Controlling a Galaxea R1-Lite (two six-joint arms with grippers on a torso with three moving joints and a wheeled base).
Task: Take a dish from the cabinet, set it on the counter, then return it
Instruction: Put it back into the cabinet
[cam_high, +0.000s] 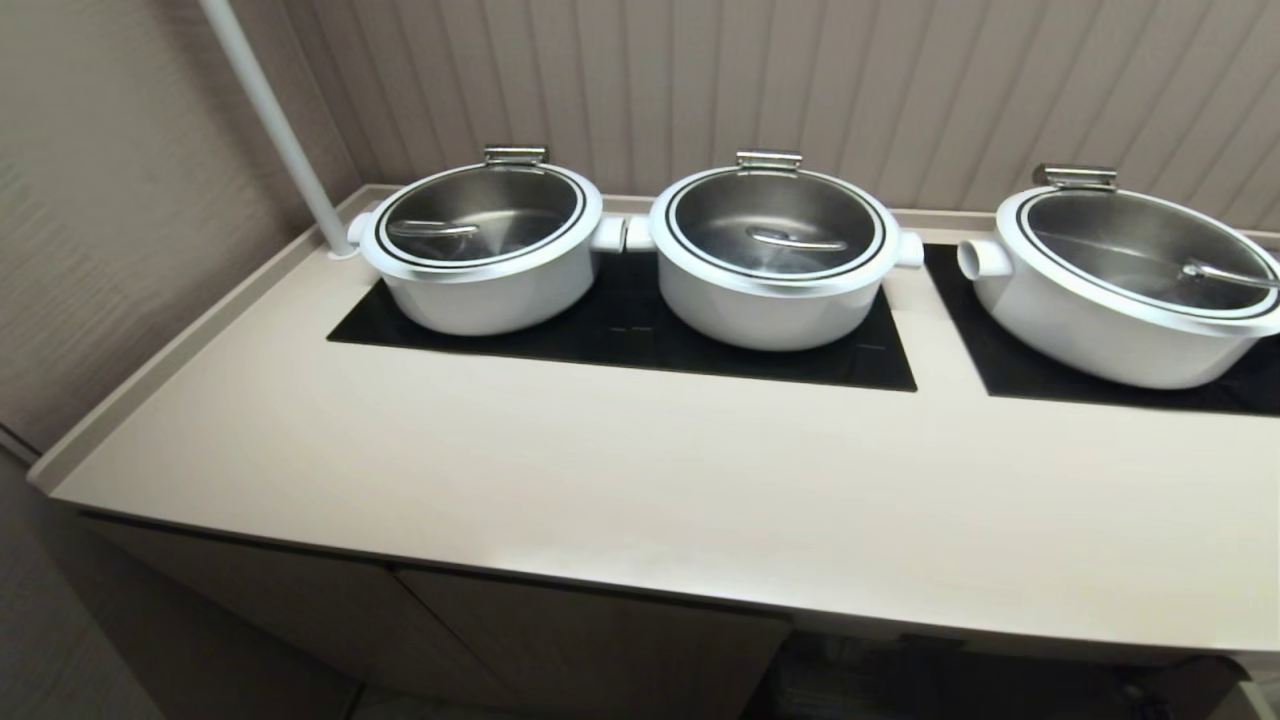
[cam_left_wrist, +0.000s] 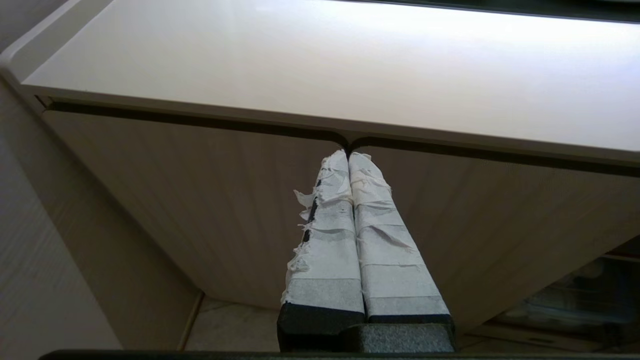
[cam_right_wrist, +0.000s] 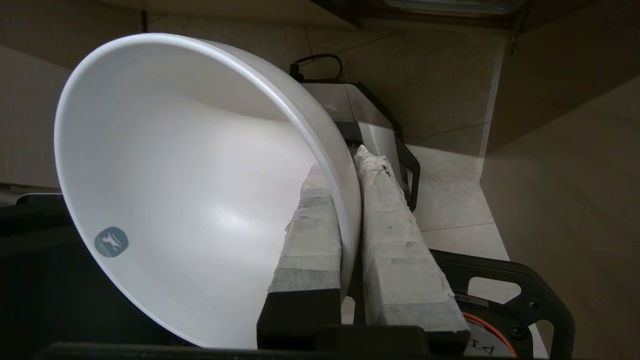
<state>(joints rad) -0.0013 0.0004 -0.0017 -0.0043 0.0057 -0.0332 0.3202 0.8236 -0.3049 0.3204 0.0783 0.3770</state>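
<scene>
Tape-wrapped right tool (cam_right_wrist: 350, 165) pinched the smooth white round dish (cam_right_wrist: 190, 185) by its rim; left tool (cam_left_wrist: 348, 156) was closed, near ribbed cabinet (cam_left_wrist: 200, 200).

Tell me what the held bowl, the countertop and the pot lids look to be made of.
Bowl, pinched at its rim by the right hand: likely glazed white ceramic, smooth with a soft sheen and a small grey mark inside.
Countertop: cream, smooth and semi-glossy, reflecting light; stone or laminate, unclear.
Pot lids: probably glass in a metal rim, with the brushed steel pan showing through.
</scene>
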